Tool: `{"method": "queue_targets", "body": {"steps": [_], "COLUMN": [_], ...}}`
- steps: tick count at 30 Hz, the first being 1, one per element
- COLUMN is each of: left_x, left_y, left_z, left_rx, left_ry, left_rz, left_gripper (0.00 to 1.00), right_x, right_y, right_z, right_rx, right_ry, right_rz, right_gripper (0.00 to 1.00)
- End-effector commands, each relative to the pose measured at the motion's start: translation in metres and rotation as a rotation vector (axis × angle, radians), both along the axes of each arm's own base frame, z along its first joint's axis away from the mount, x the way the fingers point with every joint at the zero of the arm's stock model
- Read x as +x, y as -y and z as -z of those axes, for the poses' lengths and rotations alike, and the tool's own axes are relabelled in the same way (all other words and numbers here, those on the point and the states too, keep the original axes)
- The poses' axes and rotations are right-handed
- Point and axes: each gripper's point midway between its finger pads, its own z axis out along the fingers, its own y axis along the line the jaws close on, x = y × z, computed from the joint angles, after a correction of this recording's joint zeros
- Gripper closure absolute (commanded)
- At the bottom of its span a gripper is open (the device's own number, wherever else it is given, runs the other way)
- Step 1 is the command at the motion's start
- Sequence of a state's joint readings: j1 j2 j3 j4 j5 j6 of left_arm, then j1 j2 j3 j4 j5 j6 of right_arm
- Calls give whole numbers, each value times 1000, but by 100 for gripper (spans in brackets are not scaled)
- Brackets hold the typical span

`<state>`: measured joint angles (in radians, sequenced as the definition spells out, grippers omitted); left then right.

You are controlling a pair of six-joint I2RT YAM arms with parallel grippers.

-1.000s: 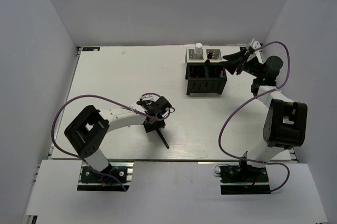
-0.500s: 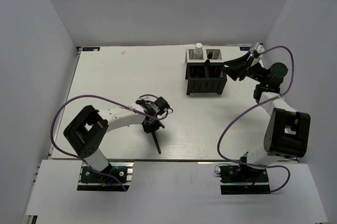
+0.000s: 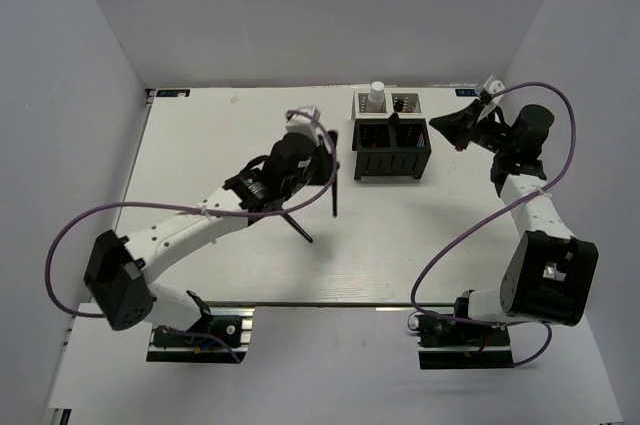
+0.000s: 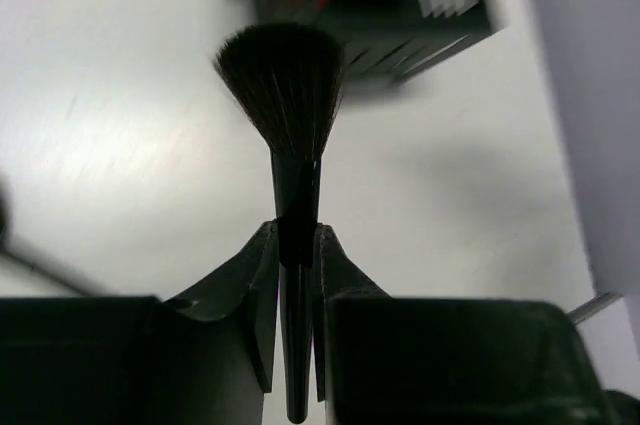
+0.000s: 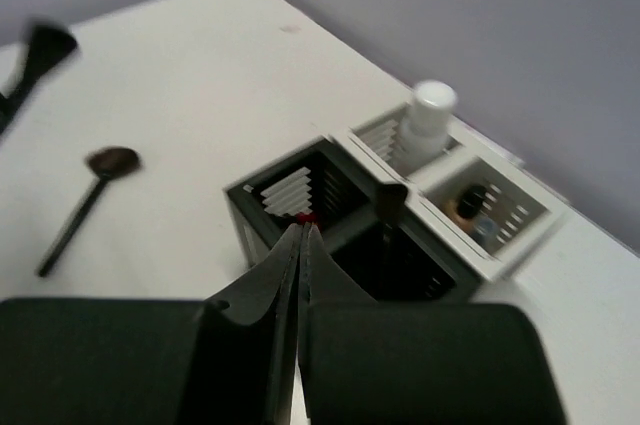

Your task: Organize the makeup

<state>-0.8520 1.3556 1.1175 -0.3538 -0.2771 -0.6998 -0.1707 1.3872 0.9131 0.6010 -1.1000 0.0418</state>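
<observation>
Firmly, my left gripper (image 4: 297, 245) pinched the brush (image 4: 285, 85) by its handle, mid-frame in the top view, just left of the organizer (image 3: 390, 150). My right gripper (image 5: 301, 235) was closed on nothing, upper right.

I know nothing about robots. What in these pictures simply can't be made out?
Black organizer contents: top view, too small and dark; right wrist view, blurred.
Small item in the white compartment: right wrist view, blurred, unidentifiable.
White-capped bottle, lower part: right wrist view, hidden by its compartment wall.
Dark shape at the left edge: left wrist view, cut off, blurred.
</observation>
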Motion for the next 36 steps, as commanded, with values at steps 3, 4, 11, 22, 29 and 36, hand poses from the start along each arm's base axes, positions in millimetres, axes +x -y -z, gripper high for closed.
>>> {"method": "queue_targets", "body": {"steps": [3, 4, 11, 22, 29, 36], "left_x": [63, 75, 144, 183, 195, 190], "left_y": [85, 109, 169, 196, 206, 211], "left_z": [-106, -92, -124, -116, -97, -64], "left_rx": [-127, -101, -139, -320, -285, -228], "left_ry": [493, 518, 731, 782, 771, 721], "left_rz": [216, 277, 218, 109, 108, 168], "left_gripper": [100, 100, 100, 100, 100, 86], "right_x": [22, 23, 23, 13, 10, 11], "right_y": [41, 46, 78, 72, 69, 67], "right_z": [6, 5, -2, 8, 13, 12], "right_rx": [-167, -175, -199, -168, -152, -142], "right_ry": [-26, -27, 3, -59, -86, -77], "right_rz": [255, 283, 444, 389, 372, 365], "right_gripper": [100, 100, 100, 100, 100, 100]}}
